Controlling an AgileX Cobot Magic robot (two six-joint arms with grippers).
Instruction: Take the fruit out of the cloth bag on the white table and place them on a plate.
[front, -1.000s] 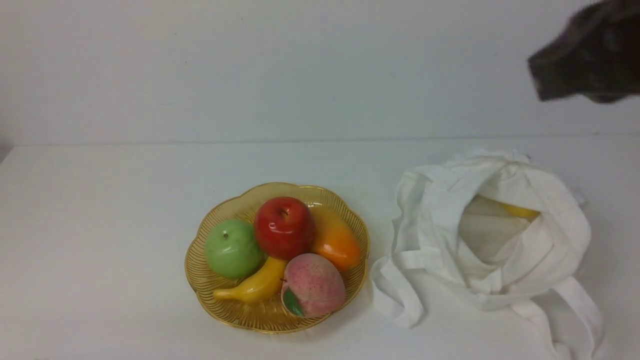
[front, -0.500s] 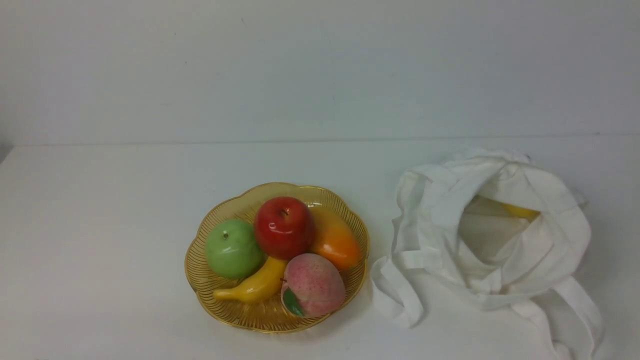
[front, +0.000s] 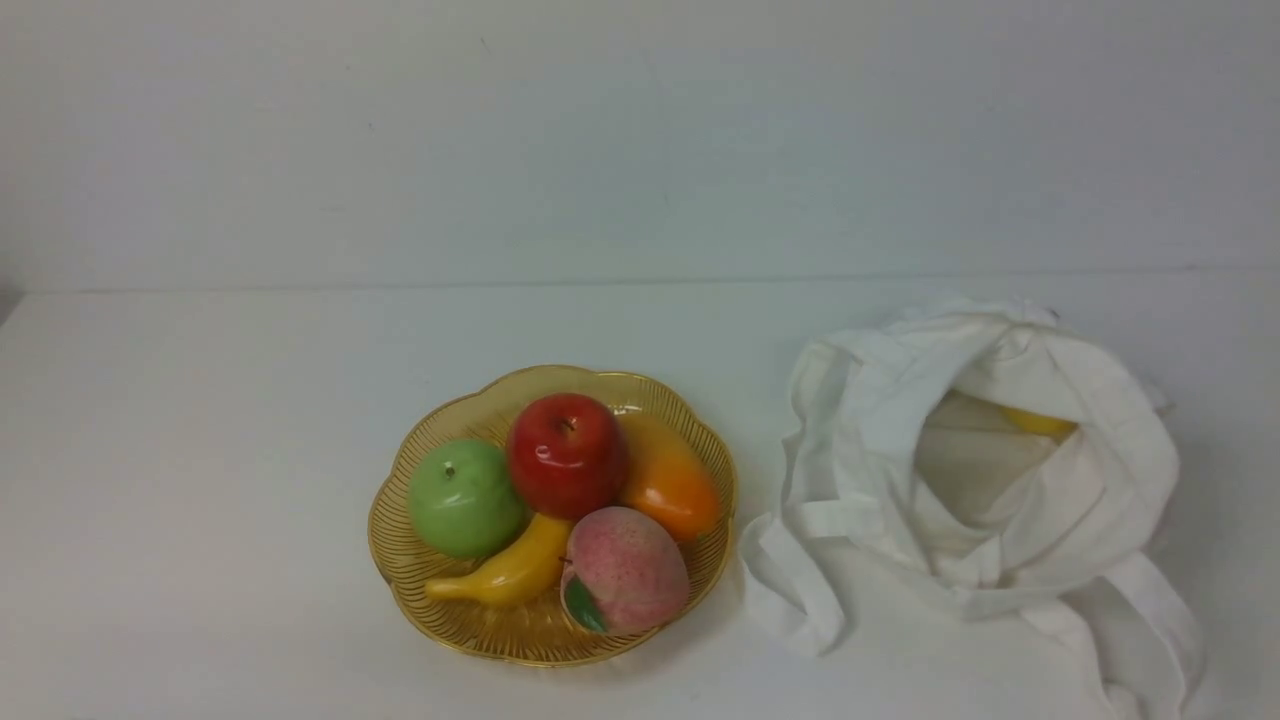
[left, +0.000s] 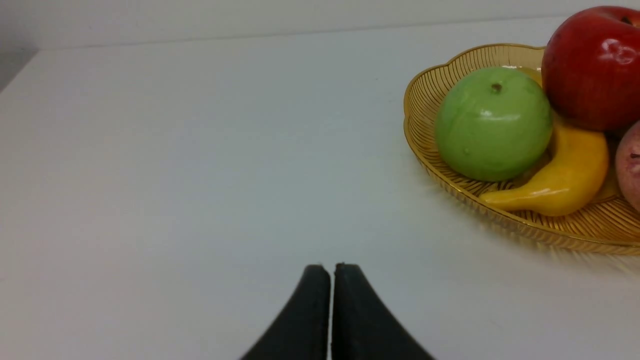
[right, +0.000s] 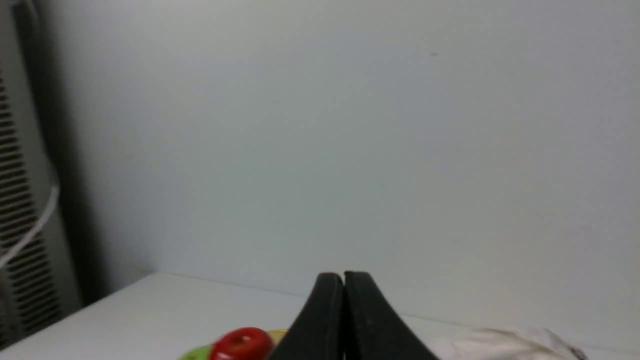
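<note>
No brand, label or writing can be read on the fruit, the plate or the cloth bag. The left gripper (left: 332, 267) has its jaws drawn together, with only a thin slit between the fingertips; it has hold of nothing and touches nothing that shows. The right gripper (right: 343, 276) is likewise closed, its two dark tips side by side, with nothing in its hold and no contact to be seen. On the white table (front: 250, 480), a little left of the middle, sits the plate (front: 470, 640), amber-gold, with a scalloped rim and fine ribs. On it, the red apple (front: 567, 456) lies toward the far side, stem up, and the green fruit (front: 466, 498) is at the left, against the apple. The yellow-orange fruit (front: 668, 480) is on the right of the plate. The banana (front: 505, 568) lies in the near left part, its thin end pointing left, and the pink peach (front: 628, 570), with a green leaf (front: 583, 604), rests at the near right. The cloth bag (front: 1110, 500), white and rumpled, lies to the right of the plate with its mouth gaping; inside shows a yellow fruit (front: 1040, 421), partly hidden by the fabric. One strap (front: 815, 590) loops down just beside the plate, and another (front: 1155, 600) trails toward the near right.
</note>
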